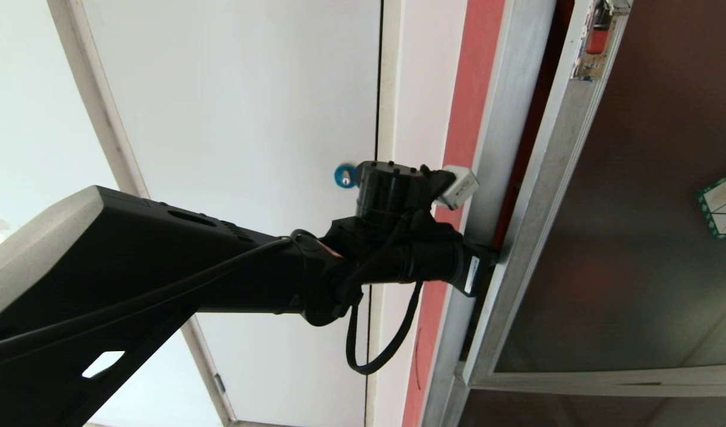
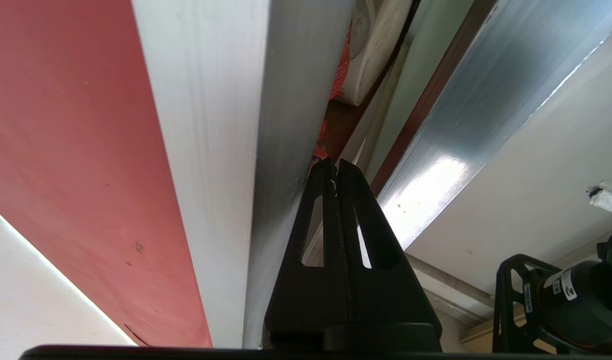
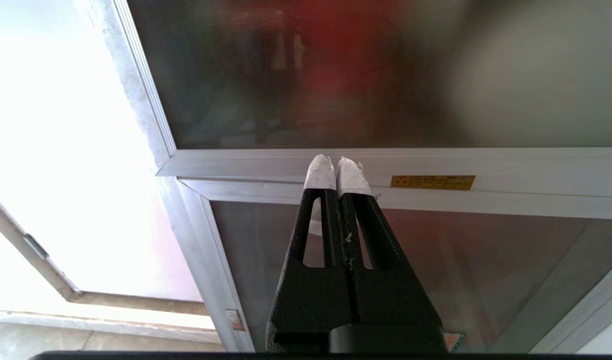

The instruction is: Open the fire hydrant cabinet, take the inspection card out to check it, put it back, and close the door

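The left end effector (image 2: pixel 335 167), fingers pressed together and empty, sat wedged in the gap between the fire hydrant cabinet (image 1: pixel 505 118) frame and the slightly ajar door (image 1: pixel 635 207). Best to lever outward steadily, keeping the tips behind the door's edge. The right end effector (image 3: pixel 339 170) hung closed, idle.

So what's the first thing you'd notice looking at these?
The big black left arm reaching across, its shut left gripper poked into the thin gap between the silver cabinet frame and the dark glass door. Through that gap you can glimpse a red rolled hose inside. A little blue lock sits on the white door behind the arm.
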`<state>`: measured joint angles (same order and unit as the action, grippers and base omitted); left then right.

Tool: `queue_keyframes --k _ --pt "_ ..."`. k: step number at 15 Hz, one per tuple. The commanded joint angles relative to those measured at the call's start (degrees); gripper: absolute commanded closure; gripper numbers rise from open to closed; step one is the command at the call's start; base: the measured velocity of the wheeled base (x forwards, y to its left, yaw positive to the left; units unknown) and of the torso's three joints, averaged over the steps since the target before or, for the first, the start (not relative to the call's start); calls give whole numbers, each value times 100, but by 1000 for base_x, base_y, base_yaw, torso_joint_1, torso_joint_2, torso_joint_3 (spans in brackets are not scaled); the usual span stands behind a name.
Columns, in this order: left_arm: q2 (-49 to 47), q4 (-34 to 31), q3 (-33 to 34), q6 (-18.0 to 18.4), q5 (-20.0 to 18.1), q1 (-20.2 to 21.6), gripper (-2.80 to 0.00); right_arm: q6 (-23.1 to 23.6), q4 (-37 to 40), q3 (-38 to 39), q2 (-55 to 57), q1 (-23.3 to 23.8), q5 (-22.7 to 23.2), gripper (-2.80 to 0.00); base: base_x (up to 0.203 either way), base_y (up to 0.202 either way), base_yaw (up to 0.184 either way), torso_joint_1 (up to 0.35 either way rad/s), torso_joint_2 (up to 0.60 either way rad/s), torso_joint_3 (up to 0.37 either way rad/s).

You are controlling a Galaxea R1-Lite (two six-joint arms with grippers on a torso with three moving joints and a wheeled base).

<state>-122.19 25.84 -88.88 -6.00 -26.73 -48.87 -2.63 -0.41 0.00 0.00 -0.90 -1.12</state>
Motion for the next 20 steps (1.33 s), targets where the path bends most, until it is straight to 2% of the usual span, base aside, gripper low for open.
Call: queue_keyframes --k 1,8,14,20 --pt "122 14 94 -6 -51 -16 0 0 -2 9 9 2 -2 0 0 0 0 0 0 0" --pt "387 35 351 -33 -59 -328 0 0 -2 9 9 -6 -2 0 0 0 0 0 0 0" --pt "621 39 758 -33 -58 -782 0 0 -2 9 9 0 -2 0 0 0 0 0 0 0" --pt "864 44 1021 -191 -75 -1268 0 0 -2 9 9 0 -2 0 0 0 0 0 0 0"
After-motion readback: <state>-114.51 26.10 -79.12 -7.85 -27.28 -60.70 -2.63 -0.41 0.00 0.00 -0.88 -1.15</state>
